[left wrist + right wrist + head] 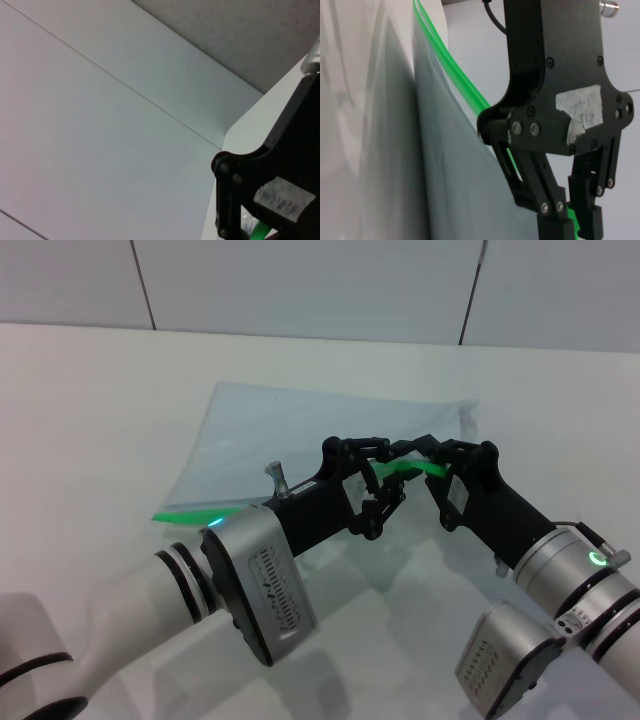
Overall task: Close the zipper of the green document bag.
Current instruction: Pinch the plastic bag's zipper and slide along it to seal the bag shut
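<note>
Green document bag (300, 435) lying flat on the white table (90, 400), its far corner toward the wall, its near long edge raised off the table in the middle. Zipper (415, 468) running along that near edge as a bright green strip, one end flat on the table near the left arm's cuff, the middle lifted between the two pincers; slider not distinguishable. Left pincer (385, 480) reaching in from the near left, fingers closing on the zipper strip. Right pincer (445, 468) reaching in from the near right, just beside the left one, clamped on the strip a little farther along. In the right wrist view, right pincer (575, 220) seen with fingertips (590, 222) pressed together over the green strip (455, 70), bag sheet (450, 165) hanging below it. In the left wrist view, white wall panels filling most of the field, with the left pincer's dark body and a sliver of green strip (260, 231) at one corner
</note>
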`<state>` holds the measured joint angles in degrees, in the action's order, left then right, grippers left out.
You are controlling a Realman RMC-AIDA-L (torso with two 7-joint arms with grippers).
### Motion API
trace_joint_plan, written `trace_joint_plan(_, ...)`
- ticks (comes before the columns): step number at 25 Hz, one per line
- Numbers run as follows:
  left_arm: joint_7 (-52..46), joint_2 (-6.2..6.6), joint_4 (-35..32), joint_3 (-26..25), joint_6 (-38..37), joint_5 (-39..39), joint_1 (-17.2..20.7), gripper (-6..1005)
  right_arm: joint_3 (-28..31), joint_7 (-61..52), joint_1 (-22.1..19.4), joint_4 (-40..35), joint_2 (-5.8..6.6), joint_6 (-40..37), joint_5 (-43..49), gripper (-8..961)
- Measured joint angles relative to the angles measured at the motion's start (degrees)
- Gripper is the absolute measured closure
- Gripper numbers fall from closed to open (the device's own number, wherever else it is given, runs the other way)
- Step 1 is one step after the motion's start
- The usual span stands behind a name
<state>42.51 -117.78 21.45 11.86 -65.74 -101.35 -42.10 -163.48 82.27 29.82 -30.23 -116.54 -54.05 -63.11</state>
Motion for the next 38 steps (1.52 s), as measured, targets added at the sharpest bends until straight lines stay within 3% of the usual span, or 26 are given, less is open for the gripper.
trace_joint_plan(5, 0.0, 0.0, 0.0, 0.0, 0.0, 0.0, 0.0, 786, 0.0, 0.0, 0.1, 0.0, 0.0, 0.0, 0.0, 853)
trace_joint_plan(24, 0.1, 0.0, 0.1, 0.0, 1.4, -0.6, -0.3, 815, -1.0, 0.0, 0.4, 0.2, 0.0, 0.0, 0.0, 842)
trace_joint_plan(29, 1.1, 0.0, 0.1, 0.0, 1.4, -0.7, -0.2, 916, -1.2, 0.0, 0.4, 0.3, 0.01, 0.0, 0.0, 839)
trace_joint_plan(38, 1.3, 0.0, 0.6, -0.5, 1.5, -0.5, 0.0, 915, -1.2, 0.0, 0.5, 0.3, 0.01, 0.0, 0.0, 834)
